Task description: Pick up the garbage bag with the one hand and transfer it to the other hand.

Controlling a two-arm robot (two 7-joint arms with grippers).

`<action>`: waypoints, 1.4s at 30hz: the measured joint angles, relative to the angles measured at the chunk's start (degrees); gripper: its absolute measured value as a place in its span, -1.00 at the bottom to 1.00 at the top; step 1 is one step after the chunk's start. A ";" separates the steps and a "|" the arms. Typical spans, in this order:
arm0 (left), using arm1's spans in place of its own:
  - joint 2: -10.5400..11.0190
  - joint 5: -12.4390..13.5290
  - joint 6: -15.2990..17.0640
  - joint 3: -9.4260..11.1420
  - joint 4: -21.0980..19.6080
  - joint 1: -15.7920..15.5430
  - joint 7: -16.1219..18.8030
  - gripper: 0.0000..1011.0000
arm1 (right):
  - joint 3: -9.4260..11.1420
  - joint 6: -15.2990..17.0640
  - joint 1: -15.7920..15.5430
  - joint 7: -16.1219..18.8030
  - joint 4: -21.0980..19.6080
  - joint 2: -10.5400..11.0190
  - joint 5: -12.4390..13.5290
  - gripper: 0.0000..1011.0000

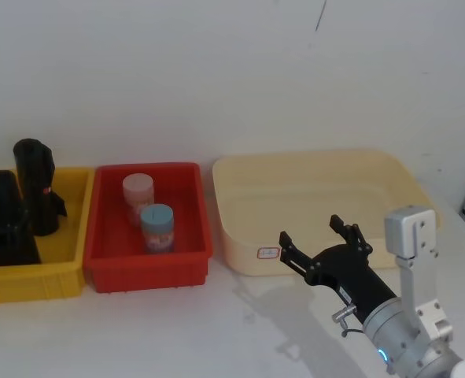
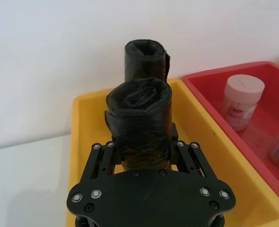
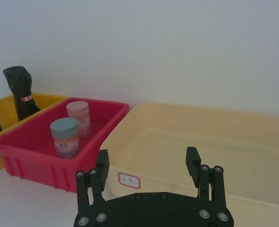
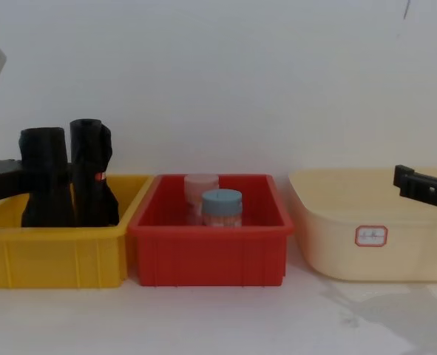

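Observation:
The garbage bag (image 2: pixel 139 116), a thick black crinkled roll, stands upright in the yellow bin (image 2: pixel 82 142) at the far left. My left gripper (image 2: pixel 139 158) is shut on it, one finger pressed against each side of its lower part. From the chest, the roll (image 4: pixel 46 174) rises above the bin's rim, with the gripper reaching in from the left edge. My right gripper (image 1: pixel 320 234), its wrist ring glowing blue, hangs open and holds nothing. It is over the front wall of the cream tub (image 1: pixel 311 169) on the right, far from the bag.
A taller, slimmer black roll (image 1: pixel 35 185) with a red mark stands just behind the bag in the same bin. The red bin (image 1: pixel 149 272) in the middle holds two jars, pink-lidded (image 1: pixel 138 193) and blue-lidded (image 1: pixel 156 227). Bare table lies in front of the bins.

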 joint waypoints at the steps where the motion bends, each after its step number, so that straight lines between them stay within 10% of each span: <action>1: 0.10 0.05 0.07 0.08 -0.16 -0.09 -0.31 0.01 | 0.04 0.04 0.05 0.15 0.00 0.04 0.09 0.98; 12: 1.24 0.02 1.01 1.00 -2.10 -1.90 -4.56 -0.11 | 0.93 2.70 2.73 5.56 0.19 1.94 3.44 0.98; 24: 1.20 -0.69 1.61 2.84 -2.64 -7.90 -11.57 -0.16 | 0.58 10.86 13.79 14.41 3.78 4.89 8.87 0.98; 42: -4.23 0.79 -1.16 8.04 9.24 -23.00 -19.30 -0.16 | -2.60 15.37 23.76 16.32 9.50 5.08 9.22 0.98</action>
